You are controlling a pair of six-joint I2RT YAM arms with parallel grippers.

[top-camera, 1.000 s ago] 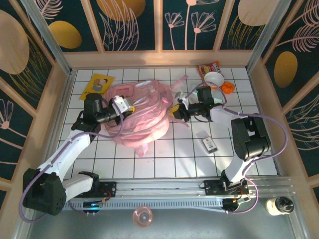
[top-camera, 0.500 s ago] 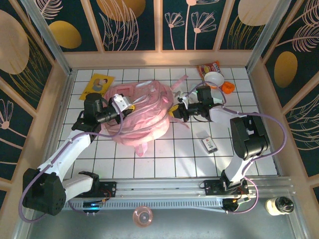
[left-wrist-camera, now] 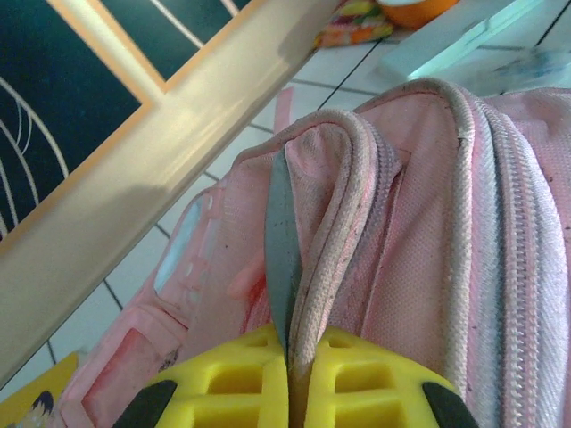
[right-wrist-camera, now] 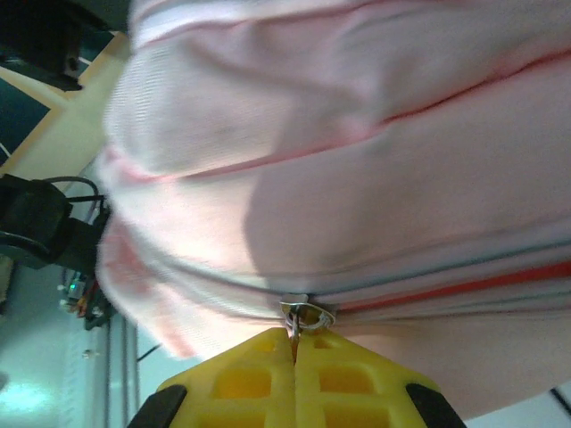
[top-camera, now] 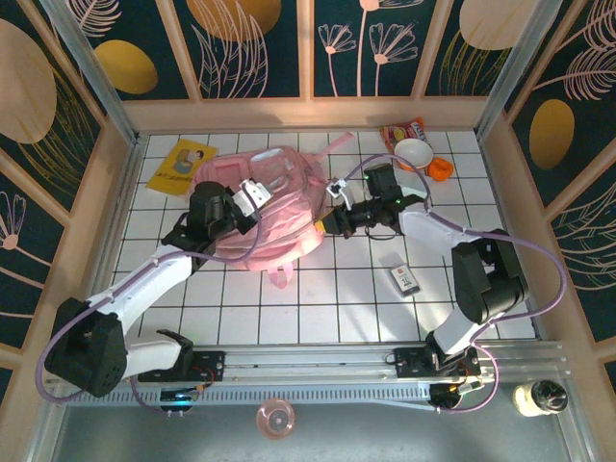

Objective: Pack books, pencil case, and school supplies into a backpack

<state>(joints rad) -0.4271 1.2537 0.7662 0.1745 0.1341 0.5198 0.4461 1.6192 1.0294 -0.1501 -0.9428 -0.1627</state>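
Backpack (top-camera: 265,207) sits mid-frame, dragged up-left and flatter than a second ago. Left fingers (left-wrist-camera: 241,383) are clamped on its piped rim. Right fingers (right-wrist-camera: 250,374) have just closed on the zipper pull (right-wrist-camera: 306,315), so unzipping likely comes next. Yellow booklet (top-camera: 180,166) at upper left and dark labelled item (top-camera: 405,278) at lower right lie unpacked on the tabletop (top-camera: 327,298).

Setting: staged robot test cell. I stood at a white gridded tabletop (top-camera: 327,298), boxed by wood-framed panels (top-camera: 255,48) printed with leaves; my bases sat on an aluminium rail (top-camera: 318,361).
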